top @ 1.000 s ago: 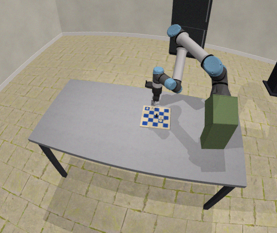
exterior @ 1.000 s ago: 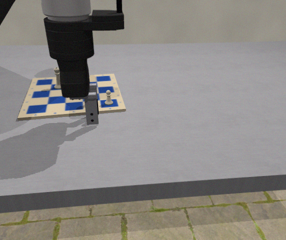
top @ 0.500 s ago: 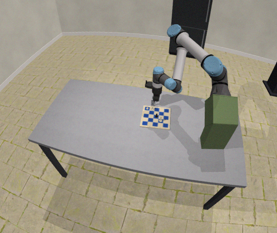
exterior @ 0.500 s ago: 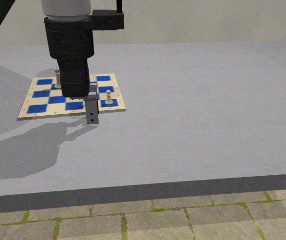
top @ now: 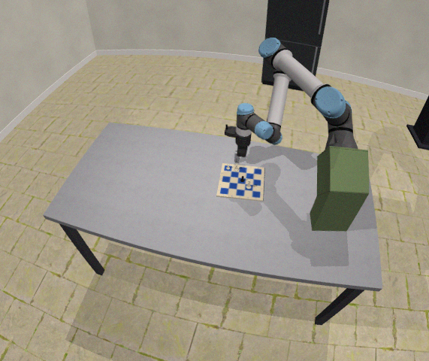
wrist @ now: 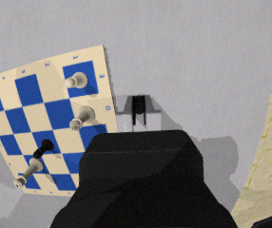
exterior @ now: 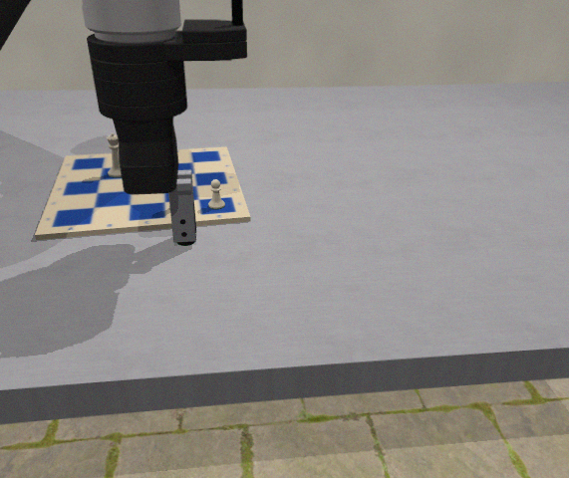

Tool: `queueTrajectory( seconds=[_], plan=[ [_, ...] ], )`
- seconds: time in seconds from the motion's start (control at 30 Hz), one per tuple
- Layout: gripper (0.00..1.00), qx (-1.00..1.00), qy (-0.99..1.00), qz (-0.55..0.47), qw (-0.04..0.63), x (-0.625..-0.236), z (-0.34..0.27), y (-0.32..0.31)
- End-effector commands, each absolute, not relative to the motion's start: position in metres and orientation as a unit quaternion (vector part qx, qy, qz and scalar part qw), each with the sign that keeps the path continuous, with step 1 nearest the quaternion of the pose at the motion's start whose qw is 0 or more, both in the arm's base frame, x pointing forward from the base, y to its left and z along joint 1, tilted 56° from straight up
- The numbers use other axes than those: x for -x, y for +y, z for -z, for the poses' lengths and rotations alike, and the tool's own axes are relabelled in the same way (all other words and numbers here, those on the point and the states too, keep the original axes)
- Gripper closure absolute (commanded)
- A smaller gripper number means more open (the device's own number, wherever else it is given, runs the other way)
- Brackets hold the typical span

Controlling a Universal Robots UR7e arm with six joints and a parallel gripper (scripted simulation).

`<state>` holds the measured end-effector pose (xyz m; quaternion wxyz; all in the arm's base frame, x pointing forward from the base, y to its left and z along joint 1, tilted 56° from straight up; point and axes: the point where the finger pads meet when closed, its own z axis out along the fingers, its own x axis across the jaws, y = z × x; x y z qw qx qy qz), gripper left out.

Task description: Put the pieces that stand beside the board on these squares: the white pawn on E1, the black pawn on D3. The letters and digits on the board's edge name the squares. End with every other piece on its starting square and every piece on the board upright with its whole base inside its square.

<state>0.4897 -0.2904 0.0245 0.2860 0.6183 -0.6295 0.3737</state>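
My gripper (top: 237,158) (exterior: 183,228) (wrist: 139,104) stands low over the table just off the near edge of the chessboard (top: 240,195) (exterior: 120,225) (wrist: 52,83). It is shut on the black pawn (wrist: 138,112), which shows as a dark sliver between the fingers in the wrist view and is mostly hidden elsewhere. One white pawn (top: 228,168) (exterior: 215,193) (wrist: 78,80) stands upright on a blue corner square. A taller white piece (top: 236,168) (wrist: 85,116) stands one square along the same edge row.
A black piece (top: 243,178) (wrist: 44,147) and a taller white piece (top: 249,184) (exterior: 113,154) (wrist: 29,171) stand upright further in on the board. A tall green box (top: 340,186) stands on the table to the right, by the arm's base.
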Motion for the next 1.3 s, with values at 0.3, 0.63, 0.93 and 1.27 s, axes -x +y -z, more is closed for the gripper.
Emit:
queueTrajectory(
  seconds=[0.3, 0.63, 0.93, 1.27],
  plan=[
    [1.00, -0.618, -0.629, -0.374, 0.286, -0.490, -0.025, -0.290],
    [1.00, -0.618, -0.629, -0.374, 0.286, -0.490, -0.025, -0.290],
    [1.00, -0.618, -0.629, -0.374, 0.286, -0.489, -0.028, -0.285],
    [1.00, -0.618, -0.629, -0.374, 0.286, -0.484, -0.057, -0.242]
  ],
)
